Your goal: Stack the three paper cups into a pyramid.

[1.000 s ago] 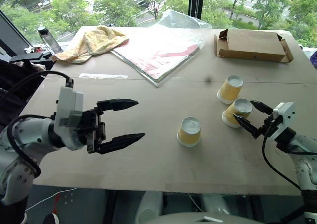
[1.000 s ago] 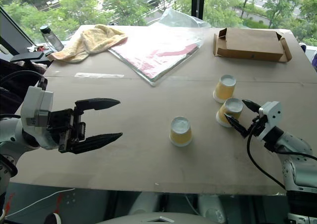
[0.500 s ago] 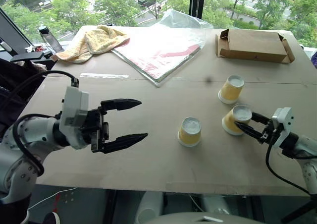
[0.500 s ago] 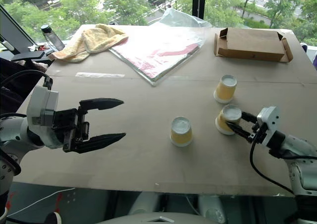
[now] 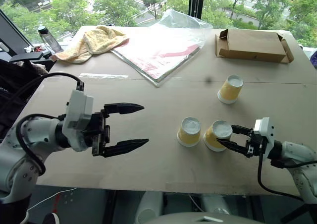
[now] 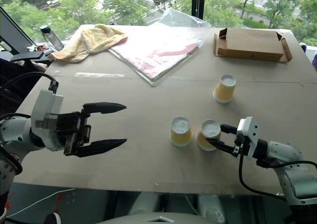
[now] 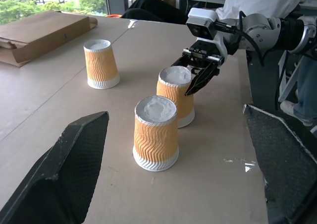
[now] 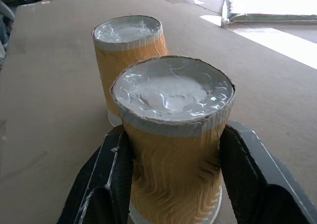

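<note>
Three yellow paper cups stand upside down on the table, white bottoms up. My right gripper (image 5: 224, 136) is shut on one cup (image 5: 216, 135), its fingers (image 8: 111, 179) pressing both sides of the cup (image 8: 173, 100). This cup sits close beside the middle cup (image 5: 189, 131), on its right, with a narrow gap between them. The third cup (image 5: 230, 88) stands alone farther back on the right. My left gripper (image 5: 145, 124) hovers open and empty over the table to the left of the cups. In the left wrist view, the middle cup (image 7: 155, 135) is nearest and the held cup (image 7: 176, 95) is behind it.
A yellow towel (image 5: 94, 41) and a plastic bag with a red and white sheet (image 5: 158, 48) lie at the back. A flat cardboard box (image 5: 252, 45) is at the back right, and a bottle (image 5: 48, 38) at the far left.
My right gripper closed on the cup at the right and slid it left, up beside the middle cup. The left gripper kept its place, still open.
</note>
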Action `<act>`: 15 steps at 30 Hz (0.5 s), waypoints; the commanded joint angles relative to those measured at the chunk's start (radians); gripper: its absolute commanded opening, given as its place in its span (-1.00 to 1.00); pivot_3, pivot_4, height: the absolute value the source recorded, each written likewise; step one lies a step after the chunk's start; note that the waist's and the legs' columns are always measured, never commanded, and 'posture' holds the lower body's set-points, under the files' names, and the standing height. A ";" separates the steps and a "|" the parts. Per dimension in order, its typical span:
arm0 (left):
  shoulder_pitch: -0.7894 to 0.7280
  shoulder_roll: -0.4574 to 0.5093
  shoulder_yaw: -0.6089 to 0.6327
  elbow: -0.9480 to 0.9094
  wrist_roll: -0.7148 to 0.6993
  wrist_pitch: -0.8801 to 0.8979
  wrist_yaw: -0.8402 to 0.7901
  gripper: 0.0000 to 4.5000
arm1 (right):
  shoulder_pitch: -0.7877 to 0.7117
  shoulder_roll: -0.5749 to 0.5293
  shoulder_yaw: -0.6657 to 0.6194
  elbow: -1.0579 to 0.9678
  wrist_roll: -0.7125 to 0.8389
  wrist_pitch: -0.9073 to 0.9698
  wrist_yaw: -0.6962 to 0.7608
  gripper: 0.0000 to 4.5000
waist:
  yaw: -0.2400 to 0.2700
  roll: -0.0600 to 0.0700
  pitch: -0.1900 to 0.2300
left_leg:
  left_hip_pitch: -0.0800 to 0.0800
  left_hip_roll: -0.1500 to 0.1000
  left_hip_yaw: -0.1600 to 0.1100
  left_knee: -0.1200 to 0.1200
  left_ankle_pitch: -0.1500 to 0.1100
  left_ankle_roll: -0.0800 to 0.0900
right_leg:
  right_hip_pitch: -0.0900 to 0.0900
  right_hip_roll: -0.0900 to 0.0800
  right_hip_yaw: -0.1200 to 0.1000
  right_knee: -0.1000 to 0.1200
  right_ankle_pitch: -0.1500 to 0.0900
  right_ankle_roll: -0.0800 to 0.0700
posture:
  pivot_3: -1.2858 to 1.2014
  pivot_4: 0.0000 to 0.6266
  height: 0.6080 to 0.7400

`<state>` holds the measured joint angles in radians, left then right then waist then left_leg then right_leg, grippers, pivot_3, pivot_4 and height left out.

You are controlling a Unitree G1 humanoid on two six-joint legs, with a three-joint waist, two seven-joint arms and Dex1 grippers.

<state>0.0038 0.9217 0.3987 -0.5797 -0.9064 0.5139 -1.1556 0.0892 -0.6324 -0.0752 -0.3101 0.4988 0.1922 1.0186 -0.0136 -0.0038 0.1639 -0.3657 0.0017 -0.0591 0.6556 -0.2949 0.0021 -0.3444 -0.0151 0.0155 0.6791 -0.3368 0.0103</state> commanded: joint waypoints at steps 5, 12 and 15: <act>0.006 0.013 0.018 -0.022 0.004 -0.015 -0.013 1.00 | 0.003 0.000 0.003 -0.035 0.031 0.013 0.014 -0.12 | 0.000 0.000 0.000 | 0.000 0.000 0.000 0.000 0.000 0.000 | 0.000 0.000 0.000 0.000 0.000 0.000 | 0.03 -0.52 1.00; 0.005 0.009 0.011 -0.014 0.014 -0.022 -0.015 1.00 | 0.009 0.014 0.032 -0.059 0.027 0.011 0.005 0.97 | 0.000 0.000 0.000 | 0.000 0.000 0.000 0.000 0.000 0.000 | 0.000 0.000 0.000 0.000 0.000 0.000 | 0.03 -0.52 1.00; 0.004 0.006 0.009 -0.013 0.016 -0.022 -0.016 1.00 | 0.010 0.016 0.032 -0.056 0.026 0.010 0.000 0.97 | 0.000 0.000 0.000 | 0.000 0.000 0.000 0.000 0.000 0.000 | 0.000 0.000 0.000 0.000 0.000 0.000 | 0.03 -0.52 1.00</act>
<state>0.0081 0.9222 0.3964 -0.5791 -0.8900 0.5104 -1.1651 0.0970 -0.6186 -0.0353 -0.3370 0.5168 0.2119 1.0192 -0.0134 -0.0040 0.1640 -0.3658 0.0016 -0.0589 0.6556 -0.2949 0.0021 -0.3443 -0.0152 0.0156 0.6789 -0.3368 0.0103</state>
